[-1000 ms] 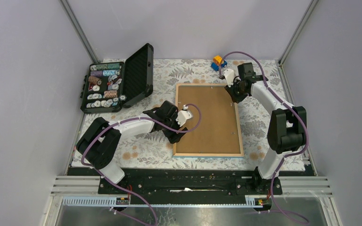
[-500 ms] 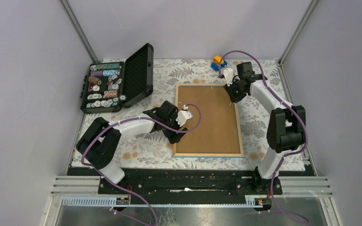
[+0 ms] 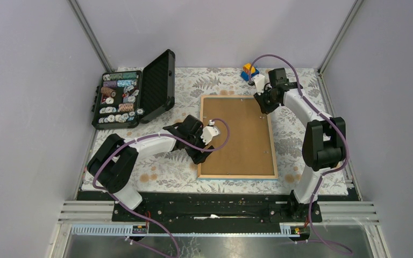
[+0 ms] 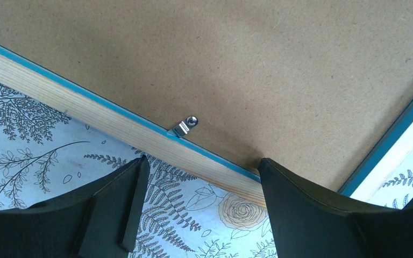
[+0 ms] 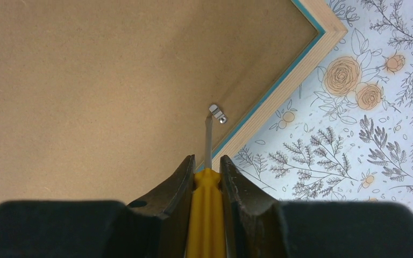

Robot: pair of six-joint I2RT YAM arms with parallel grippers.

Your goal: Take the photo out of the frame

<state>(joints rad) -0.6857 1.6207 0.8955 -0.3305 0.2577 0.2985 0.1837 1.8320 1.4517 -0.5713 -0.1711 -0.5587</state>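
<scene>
The frame point(image 3: 238, 137) lies face-down mid-table, the photo hidden beneath its backing board; the right gripper point(image 5: 207, 174), clamped on a yellow-handled screwdriver point(image 5: 208, 156), points its blade up-picture at a retaining clip point(image 5: 218, 113) by the upper-right corner, while the left gripper point(image 4: 199, 177) gapes empty.

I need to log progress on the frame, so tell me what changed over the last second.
The right gripper, shut on a yellow screwdriver, shifted slightly toward the far edge of the frame, and its elbow swung a little left. The tip now sits at a metal clip near the frame's corner. The left gripper stayed open at the frame's left edge; the frame and the chip case did not move.
</scene>
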